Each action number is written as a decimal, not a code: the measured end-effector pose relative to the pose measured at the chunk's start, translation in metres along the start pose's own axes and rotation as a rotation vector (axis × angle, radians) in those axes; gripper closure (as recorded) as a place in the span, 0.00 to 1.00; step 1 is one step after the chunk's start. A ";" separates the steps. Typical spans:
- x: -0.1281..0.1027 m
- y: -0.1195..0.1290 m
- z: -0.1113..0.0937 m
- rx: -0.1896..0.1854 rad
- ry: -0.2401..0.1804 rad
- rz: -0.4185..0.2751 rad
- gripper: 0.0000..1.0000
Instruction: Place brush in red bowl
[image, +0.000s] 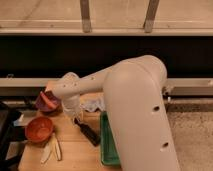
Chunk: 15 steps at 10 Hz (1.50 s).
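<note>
From the one camera view, the big white arm (135, 110) sweeps in from the right and bends down over the wooden counter (75, 157). Its claw (75, 114) hangs just below the wrist, near the middle of the counter, with the fingers drawn together. A slim black shape runs from right under the claw slantwise toward the lower right. I take it for the brush (82, 127): dark, thin at the top and broader at its far end, lying close to the green tray (103, 137). I cannot tell whether the claw pinches it.

The red bowl (39, 129) sits to the left of the brush, apart from it. It is round, orange-red, shallow and plain inside. Behind it stands a dark purple bowl (47, 103), and in front lie pale cream strips (51, 149).
</note>
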 end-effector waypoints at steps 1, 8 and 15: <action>-0.001 -0.003 -0.010 -0.002 -0.036 -0.006 1.00; -0.029 0.079 -0.032 -0.100 -0.125 -0.358 1.00; 0.005 0.141 -0.059 -0.260 0.003 -0.838 1.00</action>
